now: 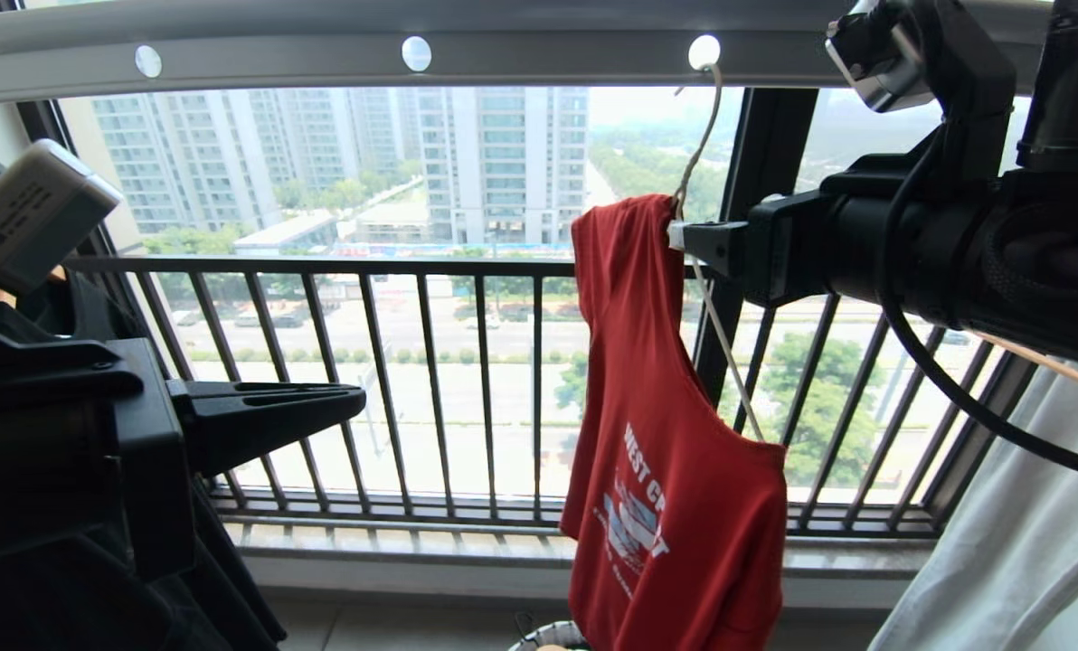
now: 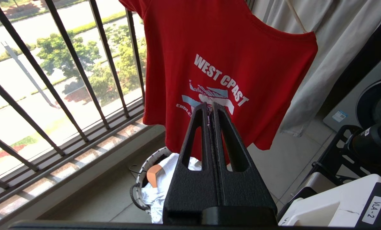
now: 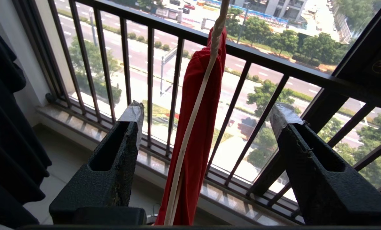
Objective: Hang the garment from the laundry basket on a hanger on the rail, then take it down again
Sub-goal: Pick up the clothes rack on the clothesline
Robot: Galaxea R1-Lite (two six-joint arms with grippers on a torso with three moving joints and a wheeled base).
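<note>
With its jaws spread wide and gripping nothing, the right gripper (image 3: 206, 127) is sitting around the cream wire hanger (image 1: 697, 154), which is dangling the red T-shirt (image 1: 666, 470) from the grey rail (image 1: 322, 54), so hanging looks done and taking down is left.

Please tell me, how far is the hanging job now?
Done: the red T-shirt hangs on the cream hanger, hooked in the rail. In hand: the right gripper stands open around it; the left gripper is shut, holding nothing. Left: taking it down.
</note>
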